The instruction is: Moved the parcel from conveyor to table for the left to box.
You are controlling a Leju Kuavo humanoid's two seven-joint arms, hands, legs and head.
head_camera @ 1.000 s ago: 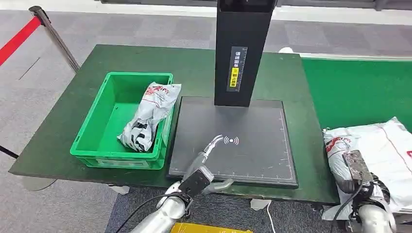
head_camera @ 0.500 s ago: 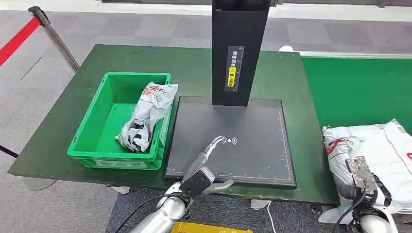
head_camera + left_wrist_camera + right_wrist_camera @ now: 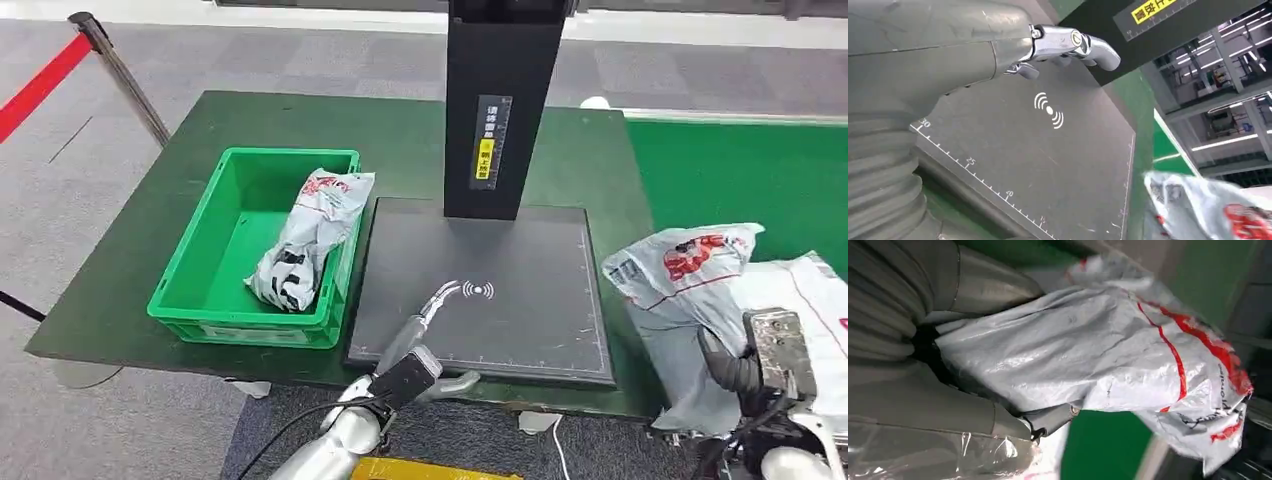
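The right robot hand (image 3: pixel 968 405) grips a grey plastic mailer parcel (image 3: pixel 680 290) with red print, held clear above the green conveyor (image 3: pixel 740 180) at the table (image 3: pixel 400 140) edge, presumably to carry it across onto the black scanner pad (image 3: pixel 500 300); its crumpled film sags below the grip. The left robot hand (image 3: pixel 435 305) hovers over that pad, fingers spread and holding nothing, probably waiting to move the parcel into the green crate (image 3: pixel 200 300), where another mailer (image 3: pixel 300 240) lies.

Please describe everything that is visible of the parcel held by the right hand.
The parcel is a crumpled grey-white plastic mailer bag with red print and some dark lettering. The right hand grips it, its fingers wrapped around one end, and holds it raised at the table's right edge, beside the scanner pad.
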